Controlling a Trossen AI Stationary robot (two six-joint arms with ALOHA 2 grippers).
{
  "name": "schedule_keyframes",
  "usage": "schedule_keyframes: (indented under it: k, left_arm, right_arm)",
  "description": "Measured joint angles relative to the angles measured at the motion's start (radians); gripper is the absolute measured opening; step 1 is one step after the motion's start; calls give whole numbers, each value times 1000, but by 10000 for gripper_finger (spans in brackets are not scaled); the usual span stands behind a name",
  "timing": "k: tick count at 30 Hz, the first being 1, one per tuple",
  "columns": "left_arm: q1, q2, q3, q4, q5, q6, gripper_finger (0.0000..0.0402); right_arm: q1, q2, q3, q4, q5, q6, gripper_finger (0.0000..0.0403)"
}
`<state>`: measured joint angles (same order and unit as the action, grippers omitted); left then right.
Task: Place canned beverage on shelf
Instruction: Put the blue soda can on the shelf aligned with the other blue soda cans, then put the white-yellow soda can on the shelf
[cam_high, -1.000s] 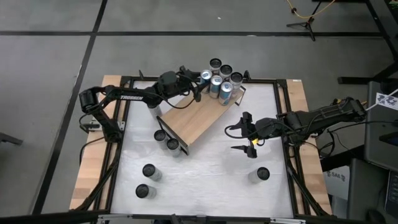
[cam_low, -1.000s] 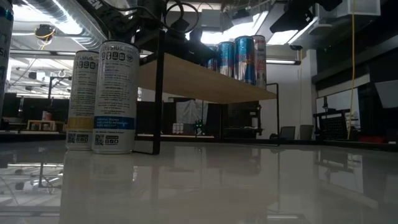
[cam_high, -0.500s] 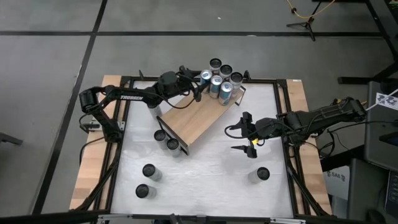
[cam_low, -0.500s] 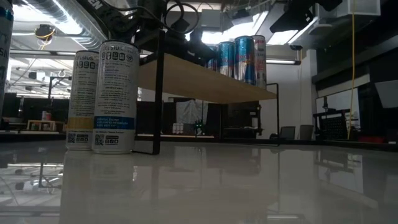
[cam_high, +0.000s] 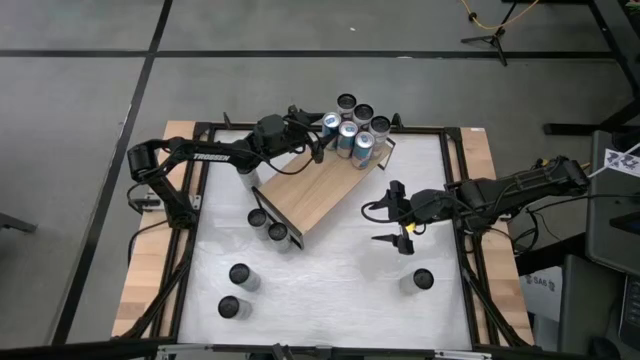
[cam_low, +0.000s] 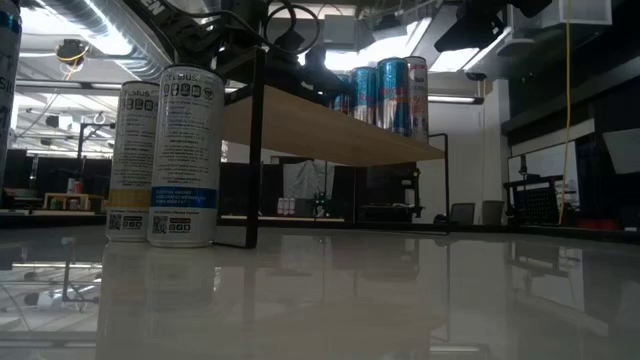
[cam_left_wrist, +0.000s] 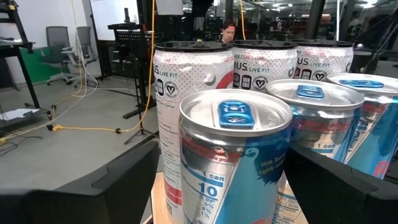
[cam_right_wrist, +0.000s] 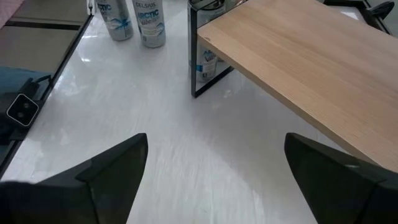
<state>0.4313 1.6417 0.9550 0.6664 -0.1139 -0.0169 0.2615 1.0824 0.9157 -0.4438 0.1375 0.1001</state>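
As the left gripper (cam_high: 318, 146) stands open around a blue can (cam_left_wrist: 235, 163) at the shelf's (cam_high: 318, 190) far end and the right gripper (cam_high: 392, 212) hangs open and empty, pulling back crookedly could topple that can into its neighbours (cam_high: 360, 113).

Both arms reach in toward the shelf (cam_high: 322, 188), fingers spread.

The left arm stretches from the table's left edge along the shelf's far side, its left gripper (cam_high: 322, 143) at the shelf's far end with the jaws apart, a dark finger (cam_left_wrist: 93, 186) showing on each side in the wrist view. The right arm comes in from the right edge; the right gripper (cam_high: 391, 212) hangs just off the shelf's near right side, jaws wide, holding nothing.
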Motion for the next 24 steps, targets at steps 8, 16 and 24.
schedule_keyframes:
  k: [8, 16, 24]
  left_arm:
    - [0, -29, -1, -17, -1, -4, 335]
    - [-8, -104, -1, -120, 2, -8, 335]
    - [-57, -225, -1, -213, 4, 0, 335]
  right_arm:
    - [0, 0, 0, 0, 0, 0, 374]
    - [0, 0, 0, -1, 0, 0, 374]
    - [0, 0, 0, -1, 0, 0, 374]
